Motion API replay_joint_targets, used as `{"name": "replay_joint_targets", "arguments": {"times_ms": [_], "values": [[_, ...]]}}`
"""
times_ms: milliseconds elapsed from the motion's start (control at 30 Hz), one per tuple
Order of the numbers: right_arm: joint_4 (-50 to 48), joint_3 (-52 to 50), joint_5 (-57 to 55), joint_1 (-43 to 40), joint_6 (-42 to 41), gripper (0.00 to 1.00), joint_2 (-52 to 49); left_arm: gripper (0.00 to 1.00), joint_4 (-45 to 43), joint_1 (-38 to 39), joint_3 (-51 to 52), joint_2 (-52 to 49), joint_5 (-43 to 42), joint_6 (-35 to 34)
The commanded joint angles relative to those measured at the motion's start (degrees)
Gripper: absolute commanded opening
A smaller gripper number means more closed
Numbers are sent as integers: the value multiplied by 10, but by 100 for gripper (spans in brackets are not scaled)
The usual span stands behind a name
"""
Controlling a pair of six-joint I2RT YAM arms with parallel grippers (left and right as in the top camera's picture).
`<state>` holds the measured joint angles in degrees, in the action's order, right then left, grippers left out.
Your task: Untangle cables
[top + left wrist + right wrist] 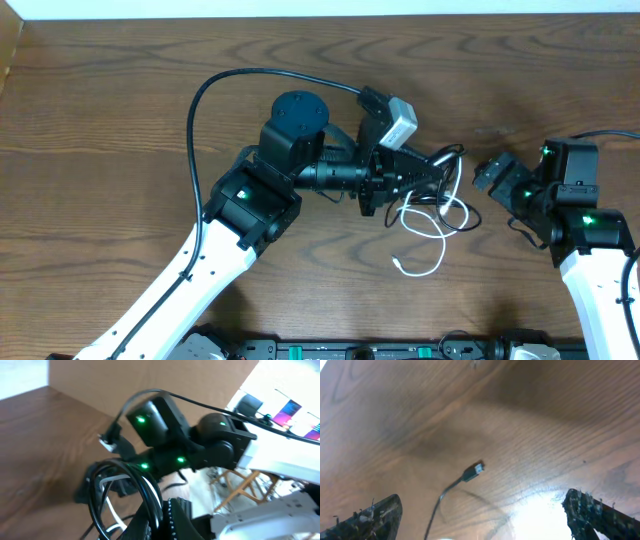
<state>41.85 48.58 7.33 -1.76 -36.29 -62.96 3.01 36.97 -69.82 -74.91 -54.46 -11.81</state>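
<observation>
In the overhead view the black cable and the white cable hang looped together from my left gripper above the table's centre right. The white cable's plug end trails toward the front. My left gripper is shut on several black loops. In the left wrist view its jaws pinch the black cable, and the white cable hangs behind the loops. My right gripper sits just right of the tangle and holds nothing. In the right wrist view its fingers are wide open, with a black cable plug end above the table between them.
A thick black robot cable arcs over the left arm to the grey camera block. The right arm's wrist with green lights faces the left wrist camera. The wooden table spreads to the left and back.
</observation>
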Motion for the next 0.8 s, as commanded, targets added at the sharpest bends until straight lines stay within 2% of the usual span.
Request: {"name": "replay_joint_targets", "arguments": {"times_ms": [0,233,433,767], "values": [[1,1,78,-2,77,99,0,7,-5,0,-9,2,63,3],[-3,1,208,-2,192,99,1,7,0,0,-9,2,149,-5],[-3,1,235,-2,197,99,1,7,12,0,-9,2,249,-48],[-16,1,322,-2,220,99,1,8,17,0,-9,2,295,-66]]}}
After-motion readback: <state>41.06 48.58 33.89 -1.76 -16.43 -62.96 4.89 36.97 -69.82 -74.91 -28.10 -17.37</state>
